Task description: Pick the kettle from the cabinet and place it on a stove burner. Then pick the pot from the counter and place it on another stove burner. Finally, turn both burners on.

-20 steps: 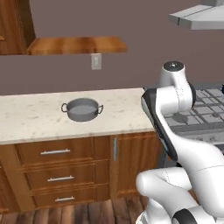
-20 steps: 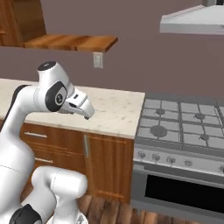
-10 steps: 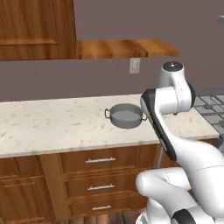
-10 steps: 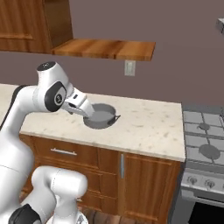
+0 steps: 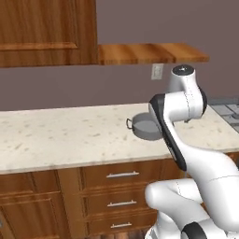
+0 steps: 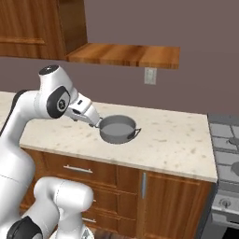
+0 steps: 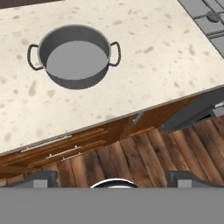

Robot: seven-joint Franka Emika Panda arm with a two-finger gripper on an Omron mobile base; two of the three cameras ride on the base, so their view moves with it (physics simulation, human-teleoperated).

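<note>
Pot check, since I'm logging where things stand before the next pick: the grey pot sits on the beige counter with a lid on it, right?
Not quite. The pot does sit on the beige counter, but it has no lid: the hand view looks straight down into its open, empty inside, with both loop handles showing.

flat mauve-grey wall [image 5: 140, 88] behind, carrying a small white outlet plate [image 6: 150, 75] just under the shelf level. brown wood drawer fronts with slim steel bar handles [image 5: 122, 175] run below the worktop; a grey steel gas stove with dark grates [image 6: 227, 144] stands at the right end, knobs along its front. floor of reddish-brown wood planks [image 7: 144, 155], lit evenly with soft shadows.
</note>
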